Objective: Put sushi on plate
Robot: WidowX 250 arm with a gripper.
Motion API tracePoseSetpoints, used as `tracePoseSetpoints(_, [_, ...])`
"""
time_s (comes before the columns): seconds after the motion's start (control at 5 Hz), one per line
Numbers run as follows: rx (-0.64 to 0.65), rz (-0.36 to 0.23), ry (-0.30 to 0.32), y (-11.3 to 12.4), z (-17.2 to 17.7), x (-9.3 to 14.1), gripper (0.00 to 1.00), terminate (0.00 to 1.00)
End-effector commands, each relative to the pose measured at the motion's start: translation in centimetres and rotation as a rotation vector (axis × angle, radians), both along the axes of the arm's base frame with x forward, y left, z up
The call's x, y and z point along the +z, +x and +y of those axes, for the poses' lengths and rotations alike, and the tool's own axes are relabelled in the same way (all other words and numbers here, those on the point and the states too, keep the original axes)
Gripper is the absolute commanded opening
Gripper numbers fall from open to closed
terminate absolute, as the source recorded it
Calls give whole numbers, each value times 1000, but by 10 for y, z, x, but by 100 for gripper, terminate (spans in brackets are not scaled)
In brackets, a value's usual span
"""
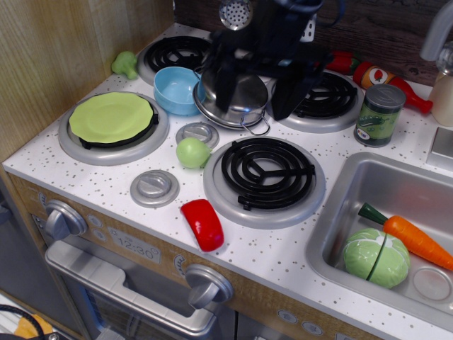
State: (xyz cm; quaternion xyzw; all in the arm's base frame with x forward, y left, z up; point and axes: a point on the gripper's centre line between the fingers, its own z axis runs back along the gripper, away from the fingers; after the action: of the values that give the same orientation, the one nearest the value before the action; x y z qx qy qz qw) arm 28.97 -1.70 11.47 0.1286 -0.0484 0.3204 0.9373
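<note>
The sushi, a small glossy red oblong piece, lies on the speckled counter near the front edge, below the front right burner. The lime-green plate rests on the front left burner. My black gripper hangs open above the steel pot, its two fingers spread wide, one finger on the left and one on the right. It is empty and well behind the sushi, to the right of the plate.
A light blue bowl sits beside the pot. A pale green ball lies between the burners. A green can, red chili pepper and bottle stand at the back right. The sink holds a cabbage and carrot.
</note>
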Motion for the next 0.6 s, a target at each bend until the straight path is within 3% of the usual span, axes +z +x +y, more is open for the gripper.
tracePoseSetpoints(0.0, [144,-74,-45,-30,10,0,100,0])
tracePoseSetpoints(0.4, [181,-120,-81,-44,11,-51,100,0])
